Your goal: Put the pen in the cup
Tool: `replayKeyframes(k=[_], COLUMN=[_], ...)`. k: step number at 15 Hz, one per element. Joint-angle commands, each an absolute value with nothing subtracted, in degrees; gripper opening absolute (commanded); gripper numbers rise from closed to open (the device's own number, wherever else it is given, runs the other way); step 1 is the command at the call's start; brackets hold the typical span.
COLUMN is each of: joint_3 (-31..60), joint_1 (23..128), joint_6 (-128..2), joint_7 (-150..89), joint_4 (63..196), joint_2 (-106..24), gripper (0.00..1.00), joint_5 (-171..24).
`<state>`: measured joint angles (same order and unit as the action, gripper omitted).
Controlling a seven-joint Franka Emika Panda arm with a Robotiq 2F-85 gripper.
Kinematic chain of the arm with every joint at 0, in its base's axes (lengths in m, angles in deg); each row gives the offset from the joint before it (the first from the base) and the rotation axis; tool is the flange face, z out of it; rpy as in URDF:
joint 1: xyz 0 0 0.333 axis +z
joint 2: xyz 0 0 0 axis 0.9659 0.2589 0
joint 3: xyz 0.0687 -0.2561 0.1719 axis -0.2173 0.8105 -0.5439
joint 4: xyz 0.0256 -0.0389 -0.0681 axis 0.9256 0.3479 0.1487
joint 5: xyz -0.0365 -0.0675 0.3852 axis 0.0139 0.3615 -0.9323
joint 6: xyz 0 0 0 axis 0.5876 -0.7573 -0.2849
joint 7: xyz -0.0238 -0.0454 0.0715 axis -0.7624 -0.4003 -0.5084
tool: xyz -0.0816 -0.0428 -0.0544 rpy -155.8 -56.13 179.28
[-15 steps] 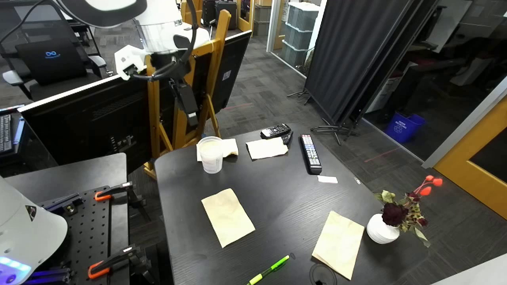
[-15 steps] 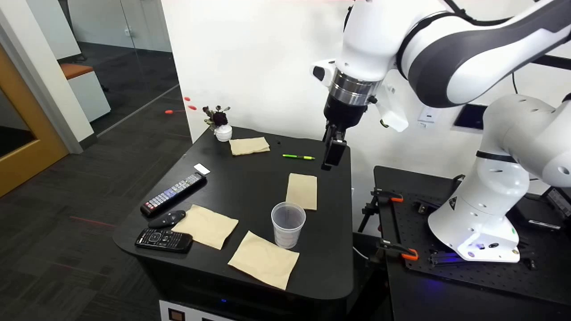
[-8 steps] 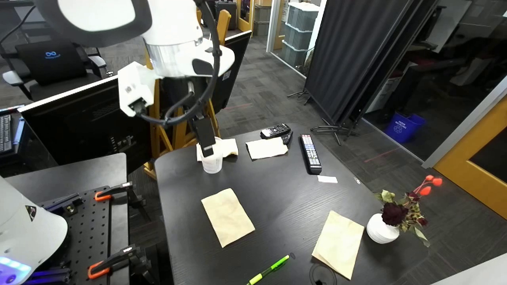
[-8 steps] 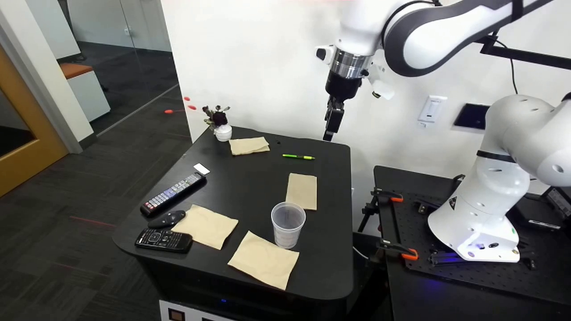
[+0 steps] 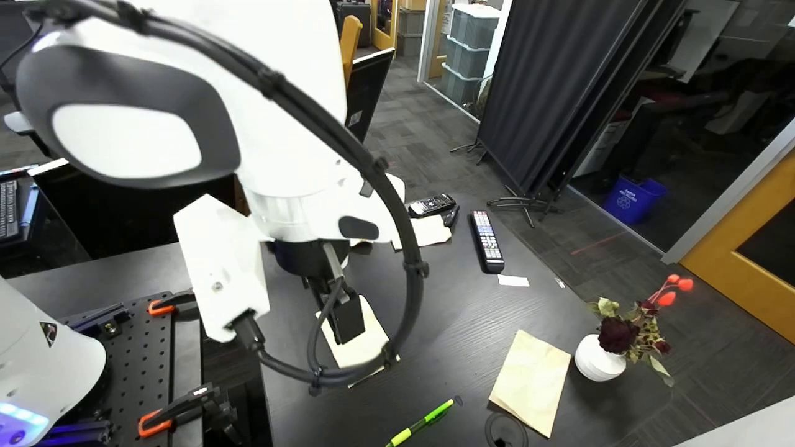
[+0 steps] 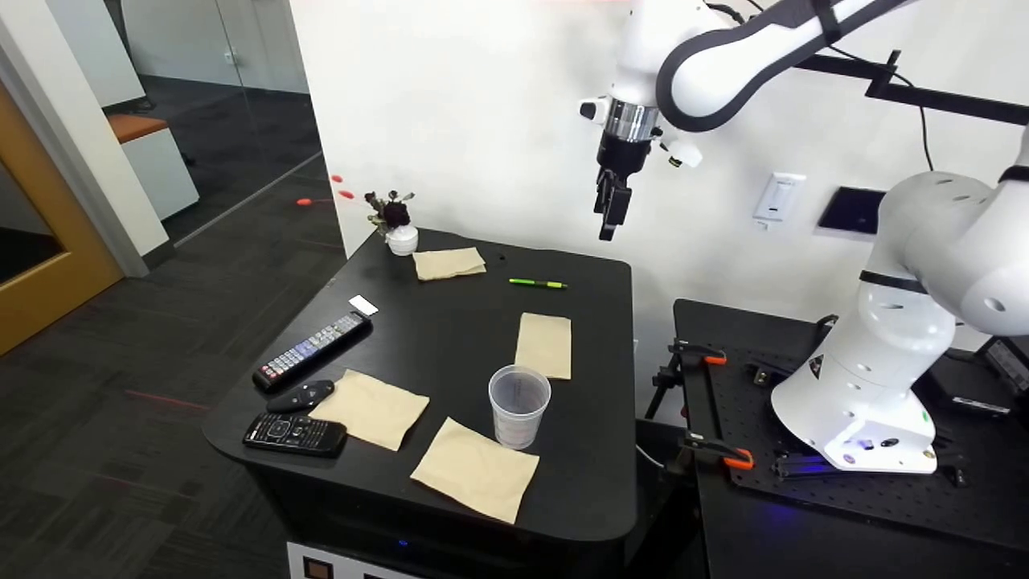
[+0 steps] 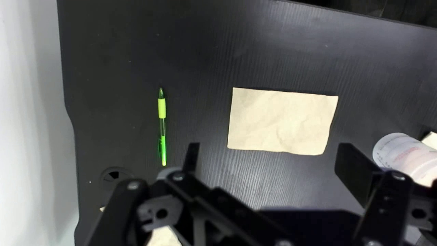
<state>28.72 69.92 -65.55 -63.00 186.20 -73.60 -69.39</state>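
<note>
Closest of all, the gripper (image 7: pixel 269 160) hangs above the table (image 7: pixel 198 112), its fingers (image 7: pixel 192 157) spread well apart, dark wood grain and the lower edge of a tan paper note (image 7: pixel 281 121) showing in the gap. And there's the green pen (image 7: pixel 163 127)! Flat on the table, outside that gap, off past the finger at the left of the wrist view, its clip end closer to that fingertip in the frame. It's clear of both. The note lies between pen and cup (image 7: pixel 406 157), and the cup is out on the opposite flank, past the finger at the right; an exterior view has it standing upright. Farther out, a long black remote (image 6: pixel 313 350), then a white vase (image 6: pixel 402 240) of dark flowers near the table's corner. Well beyond, on the floor, a blue bin (image 5: pixel 627 200).
</note>
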Motion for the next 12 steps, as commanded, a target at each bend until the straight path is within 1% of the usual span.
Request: replayKeyframes(k=[1,2,3,9,12], joint_3=[30.16,29.69,28.56,27.99,28.87], joint_1=[68.86,67.90,67.60,67.26,67.19], joint_6=[-70.10,-71.86,-69.44,-69.97,-72.13], joint_7=[-69.88,-69.19,-67.69,-67.69,-69.17], joint_4=[183.50,183.38,185.36,185.20,183.48], joint_2=[-66.06,-64.84,-68.62,-67.50,-63.99], gripper=[1.00,1.00,1.00,1.00,1.00], joint_5=[-71.23,-70.09,-70.33,-70.24,-72.15])
